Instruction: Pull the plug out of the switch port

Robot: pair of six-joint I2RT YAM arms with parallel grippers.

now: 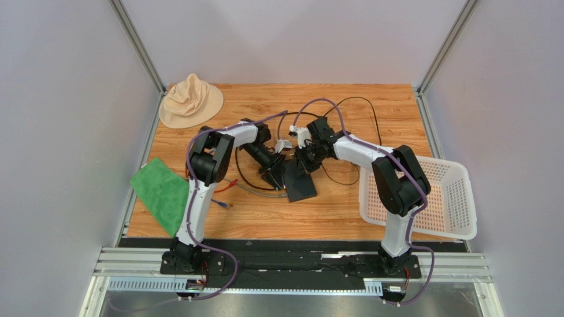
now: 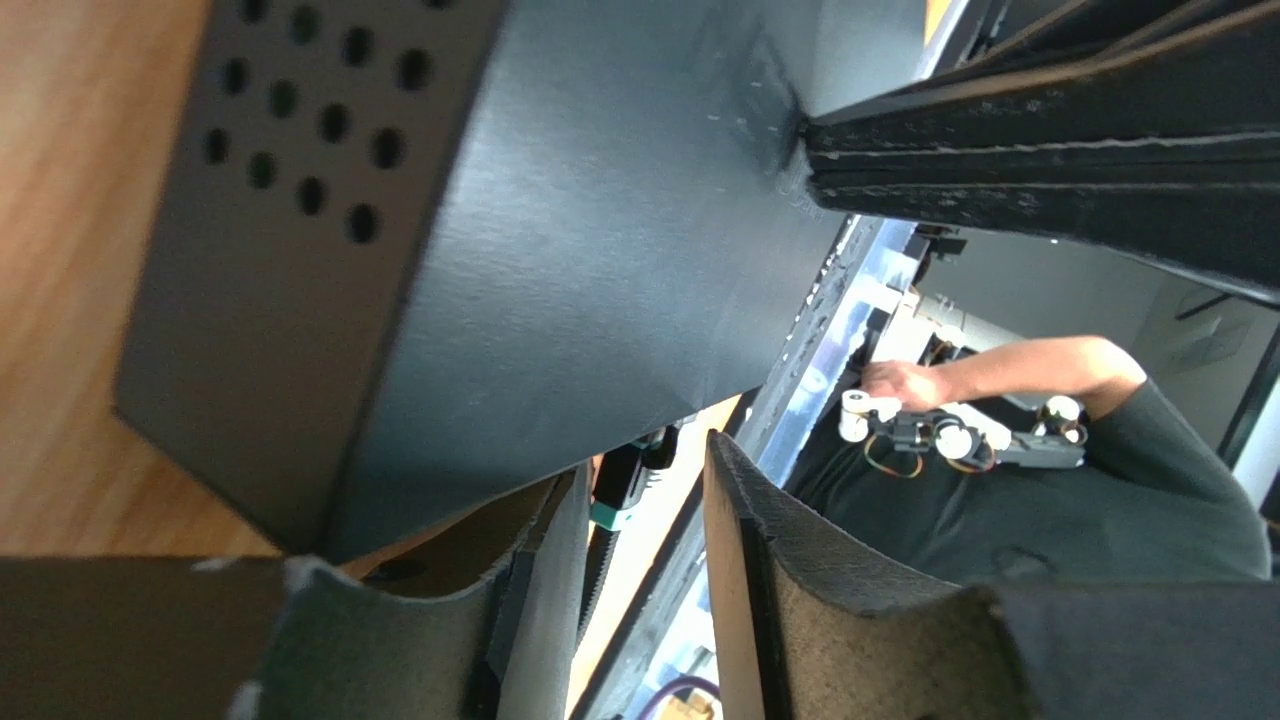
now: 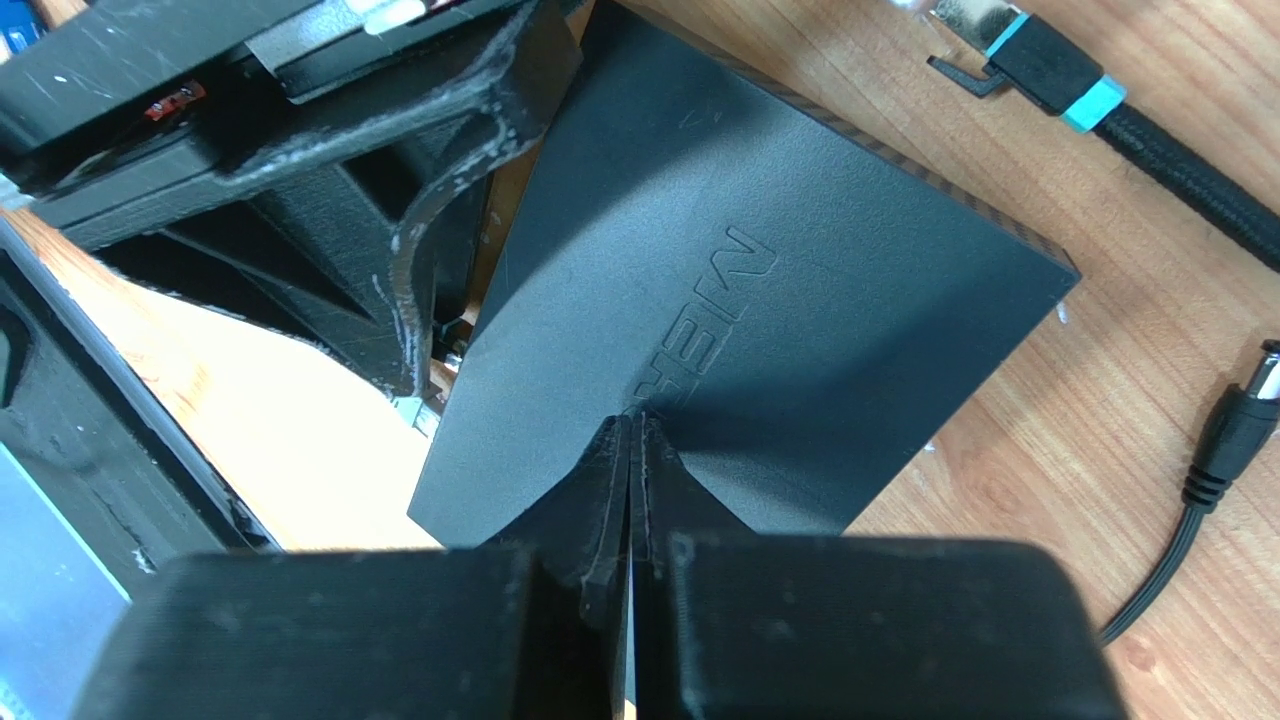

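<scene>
The switch point(image 1: 303, 186) is a flat matte-black box on the wooden table; its sockets are hidden. My right gripper point(image 1: 306, 164) is shut, and its tips point(image 3: 631, 420) press on the switch's top point(image 3: 812, 285). My left gripper point(image 1: 277, 175) is at the switch's left corner. It is open point(image 2: 646, 465) and holds nothing, with the switch point(image 2: 571, 225) just above its fingers. A black plug with a teal band point(image 2: 619, 492) shows past the switch's edge; I cannot tell if it sits in a port. In the right wrist view a teal-banded plug point(image 3: 1037, 68) lies on the wood, apart from the switch.
A tan hat point(image 1: 190, 100) lies at the back left, a green cloth point(image 1: 161, 193) at the left edge and a white basket point(image 1: 430, 198) at the right. Black cable loops point(image 1: 361, 109) run behind the arms. A barrel plug point(image 3: 1235, 428) lies right of the switch.
</scene>
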